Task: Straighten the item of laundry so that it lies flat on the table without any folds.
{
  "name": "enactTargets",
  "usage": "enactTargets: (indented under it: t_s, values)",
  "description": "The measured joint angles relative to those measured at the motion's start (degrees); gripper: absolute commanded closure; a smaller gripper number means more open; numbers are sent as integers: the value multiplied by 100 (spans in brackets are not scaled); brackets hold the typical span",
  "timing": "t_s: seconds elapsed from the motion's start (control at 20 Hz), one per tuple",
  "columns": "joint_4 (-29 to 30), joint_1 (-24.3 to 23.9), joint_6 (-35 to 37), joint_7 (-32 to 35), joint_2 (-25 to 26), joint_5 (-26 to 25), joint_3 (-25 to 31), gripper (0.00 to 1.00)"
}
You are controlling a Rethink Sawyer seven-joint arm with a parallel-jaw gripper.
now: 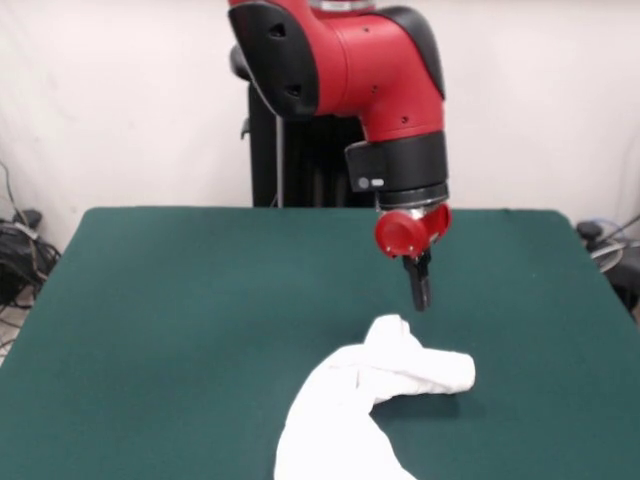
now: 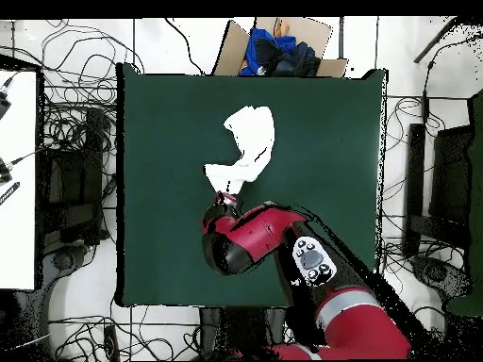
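Laundry is the point here, and the red-and-black arm's hand [image 1: 420,290] hangs just above it, empty. Its dark fingers point down at a slant and look pressed together into one narrow tip, so I judge the hand clenched on nothing, poised rather than gripping. In the front view the tip hangs at about one o'clock from the nearest hump of cloth, clear of it.

Just below lies the small white T-shirt [image 1: 375,400], bunched into a thick rolled band that bends like an elbow; one limb runs toward three o'clock, the other trails to six o'clock and off the picture's lower edge. Only plain white shows; no print is visible. From overhead the shirt [image 2: 247,146] sits toward twelve o'clock on the dark green matte counter [image 1: 180,300], with bare top all round, leaving room to spread it. Folds remain, so flattening looks barely begun.
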Motion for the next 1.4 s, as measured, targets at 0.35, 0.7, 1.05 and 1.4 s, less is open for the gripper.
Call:
enactTargets:
  t_s: [0.35, 0.7, 1.05, 1.4]
  values:
    - [-121, 1, 0, 0, 1, 0, 0, 100]
    - [-318, 1, 56, 0, 4, 0, -1, 100]
    - [-493, 80, 392, 0, 8, 0, -116, 100]
    - [-573, 141, 764, 0, 8, 0, -297, 0]
